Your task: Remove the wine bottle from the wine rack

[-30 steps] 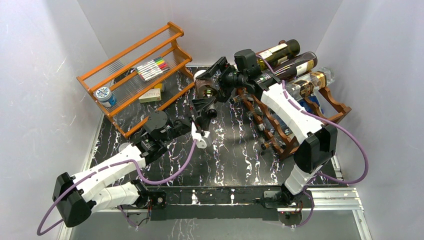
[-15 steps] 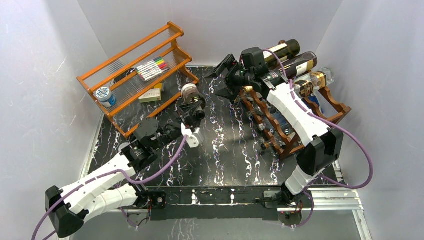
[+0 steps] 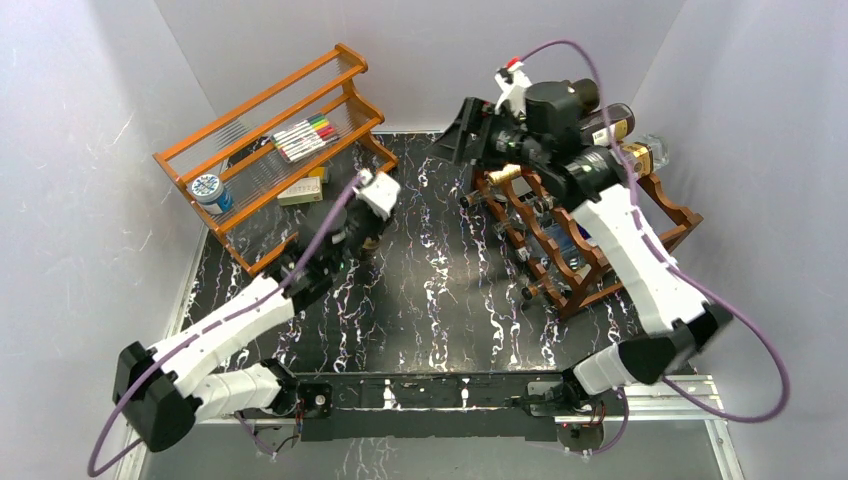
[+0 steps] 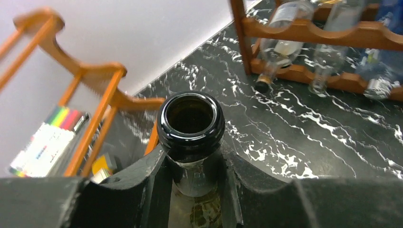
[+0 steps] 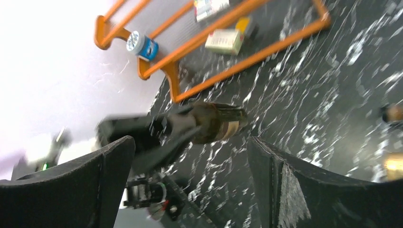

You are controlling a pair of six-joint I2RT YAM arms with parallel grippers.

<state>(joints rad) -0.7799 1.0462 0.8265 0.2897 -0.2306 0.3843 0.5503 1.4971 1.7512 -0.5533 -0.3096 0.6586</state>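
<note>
The left hand [image 4: 192, 164] is closed on the neck of the bottle [image 4: 190, 118]; the bottle is off the wine rack [image 4: 304, 31] and well apart from it, its body below the hand; whether its base touches the tabletop [image 3: 440, 300] I cannot tell. The hold is on smooth glass just under the lip; the heavy body could swing, or slide down through the grip. The orange rack [image 3: 270, 140] stands just beside that hand; a loose swing could strike its foot. The right hand [image 5: 190, 140] gapes empty above the wine rack; its arm could nudge the bottles lying there. The tabletop is glossy black with white veining, hard on dropped glass; plain white walls close in on three sides.
</note>
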